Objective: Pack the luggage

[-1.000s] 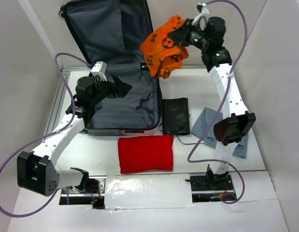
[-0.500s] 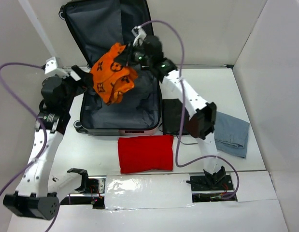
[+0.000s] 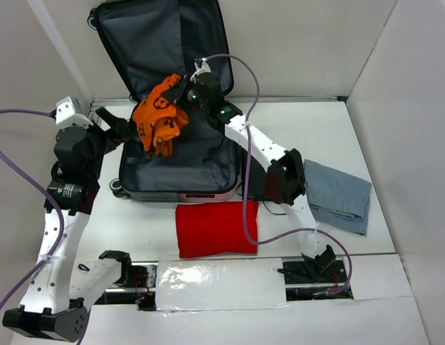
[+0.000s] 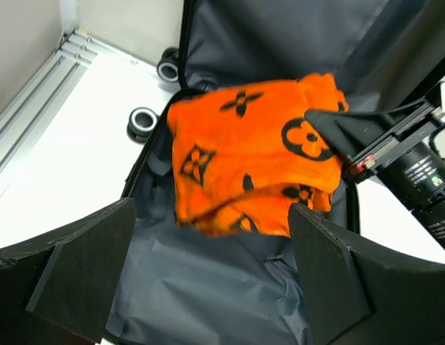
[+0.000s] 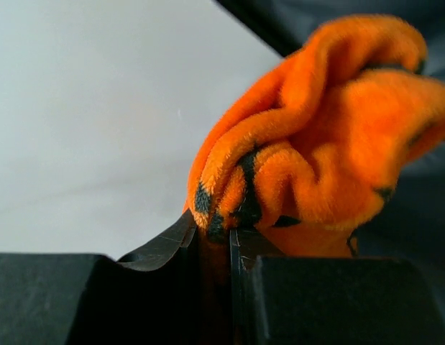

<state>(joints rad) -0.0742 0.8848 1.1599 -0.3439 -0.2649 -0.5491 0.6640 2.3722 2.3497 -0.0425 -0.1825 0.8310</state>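
The luggage (image 3: pixel 200 162) lies open on the table, grey lining up, with its lid (image 3: pixel 157 43) standing at the back. My right gripper (image 3: pixel 180 93) is shut on an orange cloth with black motifs (image 3: pixel 159 118), which hangs over the back left part of the open half. The wrist view shows a fold of the cloth (image 5: pixel 330 144) pinched between the right gripper's (image 5: pixel 215 237) jaws. My left gripper (image 3: pixel 125 128) is open at the luggage's left edge and holds nothing. Its view looks across the lining (image 4: pixel 222 287) at the hanging cloth (image 4: pixel 244 165).
A folded red cloth (image 3: pixel 216 228) lies in front of the luggage. A black folded item (image 3: pixel 259 172) sits to its right, partly behind the right arm. A blue-grey cloth (image 3: pixel 339 194) lies farther right. Two luggage wheels (image 4: pixel 143 122) stick out at the left. White walls enclose the table.
The right arm has swung the orange cloth from beside the lid leftward and down over the open luggage. The left arm has drawn back out of the luggage to its left edge.
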